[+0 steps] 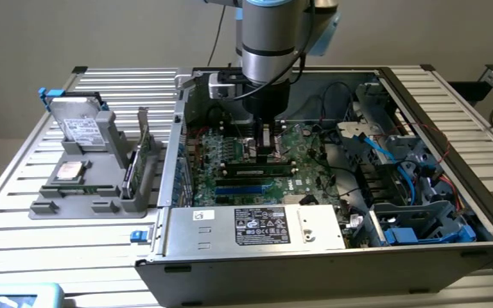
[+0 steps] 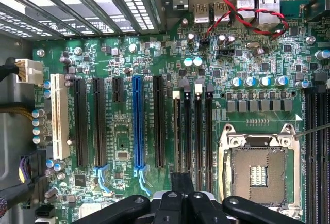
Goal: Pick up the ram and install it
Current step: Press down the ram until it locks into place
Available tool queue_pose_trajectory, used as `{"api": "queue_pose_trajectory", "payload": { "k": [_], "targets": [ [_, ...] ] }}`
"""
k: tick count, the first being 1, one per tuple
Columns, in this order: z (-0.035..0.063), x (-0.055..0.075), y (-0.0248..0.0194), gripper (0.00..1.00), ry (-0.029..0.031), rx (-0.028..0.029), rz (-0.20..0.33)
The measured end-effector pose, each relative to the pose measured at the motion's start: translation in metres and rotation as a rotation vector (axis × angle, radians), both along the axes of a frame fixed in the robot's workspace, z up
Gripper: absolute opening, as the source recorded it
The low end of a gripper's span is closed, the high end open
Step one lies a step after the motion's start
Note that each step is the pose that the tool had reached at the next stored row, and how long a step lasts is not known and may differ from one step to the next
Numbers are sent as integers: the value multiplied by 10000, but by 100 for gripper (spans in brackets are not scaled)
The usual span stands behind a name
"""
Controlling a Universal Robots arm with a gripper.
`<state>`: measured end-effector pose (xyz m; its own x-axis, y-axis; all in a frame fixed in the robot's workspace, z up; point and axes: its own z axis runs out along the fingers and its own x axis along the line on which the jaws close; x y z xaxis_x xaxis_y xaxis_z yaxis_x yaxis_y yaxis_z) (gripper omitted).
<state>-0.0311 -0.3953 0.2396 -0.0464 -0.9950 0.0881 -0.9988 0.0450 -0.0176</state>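
Observation:
The ram (image 1: 259, 171), a long green stick with black chips, stands on edge in a memory slot on the motherboard (image 1: 307, 144) inside the open computer case. My gripper (image 1: 268, 154) reaches straight down over the ram's middle, its fingers shut, with the tips at or just above the stick's top edge; I cannot tell whether they touch. In the wrist view the shut gripper (image 2: 180, 203) hangs over the row of black memory slots (image 2: 198, 131) beside the CPU socket (image 2: 258, 170).
A black slot and then a blue one lie just in front of the ram, then the power supply (image 1: 255, 224). Cables and a drive cage (image 1: 418, 218) crowd the exterior view's right. Outside the case, a grey rack (image 1: 84, 192) holds a hard drive (image 1: 79, 125) and an upright green card (image 1: 144, 154).

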Motion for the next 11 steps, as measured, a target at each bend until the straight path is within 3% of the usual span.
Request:
{"api": "queue_pose_trajectory", "payload": {
  "k": [8, 11],
  "targets": [
    [0, 1, 0, 11, 0, 2, 0],
    [1, 1, -1, 11, 1, 0, -250]
  ]
}}
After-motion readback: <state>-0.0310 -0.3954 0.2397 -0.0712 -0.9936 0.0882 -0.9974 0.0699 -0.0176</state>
